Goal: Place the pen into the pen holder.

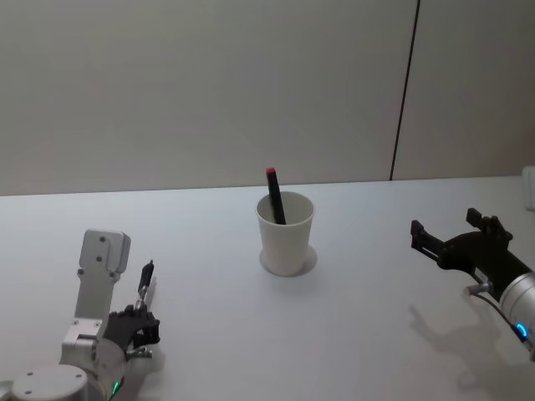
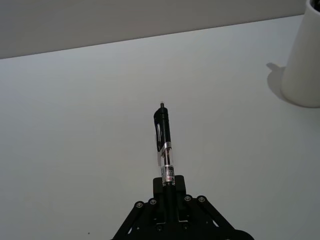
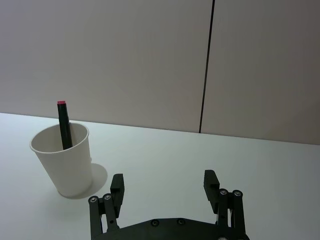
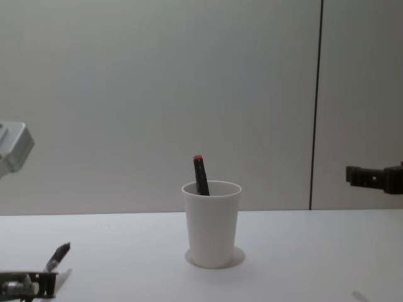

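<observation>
The pen carries a small printed label on the silvery band just ahead of where it is gripped; the print is too small to read. The pen holder bears no writing on the side that shows.

The left hand sits low over the near left part of the worktop, its fingers pressed onto the lower end of the pen. The pen juts up and forward from the fingers, its tip in the air. It is well apart from the pen holder, which stands upright near the middle of the worktop. A second pen, black with a red end, leans inside the holder against the far rim, its top clear above the rim.

The right hand hovers above the right side of the worktop, well away from the holder, its two fingers spread wide with nothing between them. From the right wrist view the fingers point to the right of the holder.

The pen is glossy black with a clip and a clear section near the grip. The holder is a plain white paper cup, tapered toward its base, with a rolled rim. The worktop is smooth, matte and white. Behind it rises a pale flat wall with one thin dark vertical seam. Both hands are black with visible bolt heads.
</observation>
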### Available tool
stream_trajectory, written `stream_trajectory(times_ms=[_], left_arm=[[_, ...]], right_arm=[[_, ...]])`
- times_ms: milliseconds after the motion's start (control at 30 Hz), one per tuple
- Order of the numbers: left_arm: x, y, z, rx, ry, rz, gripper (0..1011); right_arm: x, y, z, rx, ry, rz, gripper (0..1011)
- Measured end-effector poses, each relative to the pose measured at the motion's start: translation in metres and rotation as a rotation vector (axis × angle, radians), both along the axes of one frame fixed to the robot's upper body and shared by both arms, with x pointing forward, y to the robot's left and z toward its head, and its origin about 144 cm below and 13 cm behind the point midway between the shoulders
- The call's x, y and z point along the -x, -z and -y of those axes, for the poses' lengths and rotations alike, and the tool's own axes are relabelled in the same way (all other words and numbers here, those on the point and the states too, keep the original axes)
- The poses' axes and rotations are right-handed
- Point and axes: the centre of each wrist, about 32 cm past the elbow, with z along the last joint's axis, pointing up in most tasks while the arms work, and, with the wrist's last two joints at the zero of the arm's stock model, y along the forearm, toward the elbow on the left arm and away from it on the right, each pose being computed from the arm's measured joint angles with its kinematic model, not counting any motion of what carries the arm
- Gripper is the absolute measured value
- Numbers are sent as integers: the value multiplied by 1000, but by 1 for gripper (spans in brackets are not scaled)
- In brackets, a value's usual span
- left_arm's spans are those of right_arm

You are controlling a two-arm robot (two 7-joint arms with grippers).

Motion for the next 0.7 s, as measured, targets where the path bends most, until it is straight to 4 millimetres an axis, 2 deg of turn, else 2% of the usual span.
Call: stream_trajectory(times_ms=[700], left_arm=[[-6, -12, -16, -23, 168, 235, 139]], right_arm=[[0, 0, 0, 0, 0, 0, 1002]])
